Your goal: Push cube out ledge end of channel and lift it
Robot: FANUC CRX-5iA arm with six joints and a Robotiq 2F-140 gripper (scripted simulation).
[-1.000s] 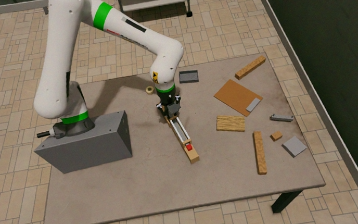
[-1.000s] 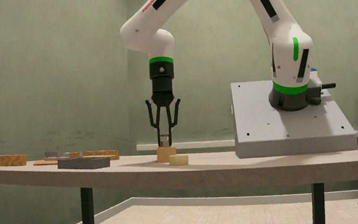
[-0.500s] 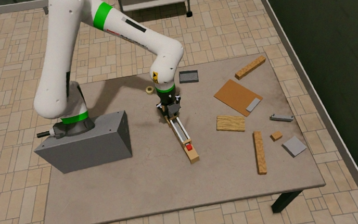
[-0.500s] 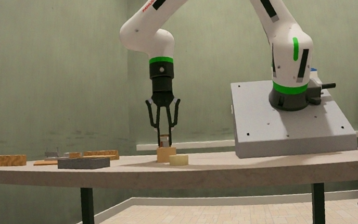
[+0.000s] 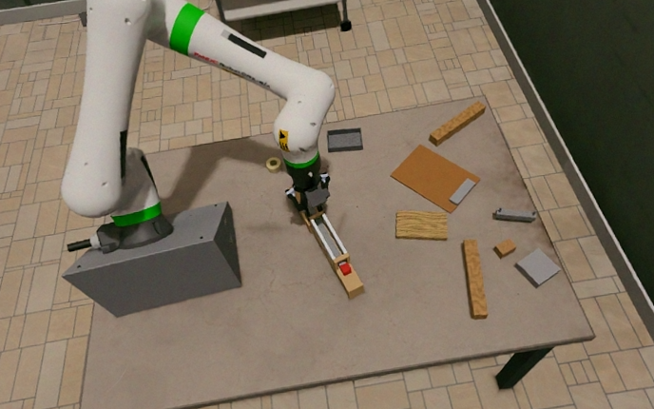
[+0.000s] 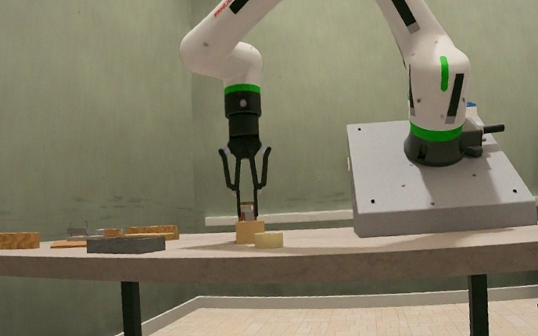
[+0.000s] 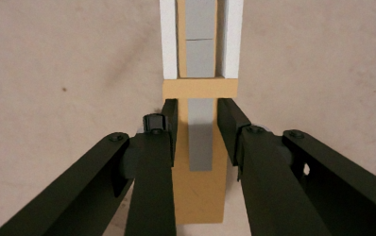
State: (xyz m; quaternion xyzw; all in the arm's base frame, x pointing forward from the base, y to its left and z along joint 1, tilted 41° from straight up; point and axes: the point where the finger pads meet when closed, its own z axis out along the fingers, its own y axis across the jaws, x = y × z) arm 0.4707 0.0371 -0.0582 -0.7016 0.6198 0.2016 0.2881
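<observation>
A narrow channel (image 5: pixel 330 239) with white walls and a wooden base lies in the middle of the table. The red cube (image 5: pixel 344 269) sits at its near end, on the short ledge before the raised lip. A grey stick (image 7: pixel 200 137) lies along the channel floor, and its tail sticks out of the far end. My gripper (image 5: pixel 311 210) points straight down over that tail, outside the channel. The fingers stand slightly apart on either side of the stick, with a small gap on each side. From the side view the fingertips (image 6: pixel 248 214) hang just above the wooden base (image 6: pixel 250 231).
A tape roll (image 5: pixel 273 164) and a dark grey pad (image 5: pixel 344 140) lie behind the gripper. Wooden planks (image 5: pixel 474 277), an orange board (image 5: pixel 434 177), a wood block (image 5: pixel 421 224) and grey plates (image 5: pixel 537 266) lie to the right. The robot's grey base (image 5: pixel 164 262) stands to the left.
</observation>
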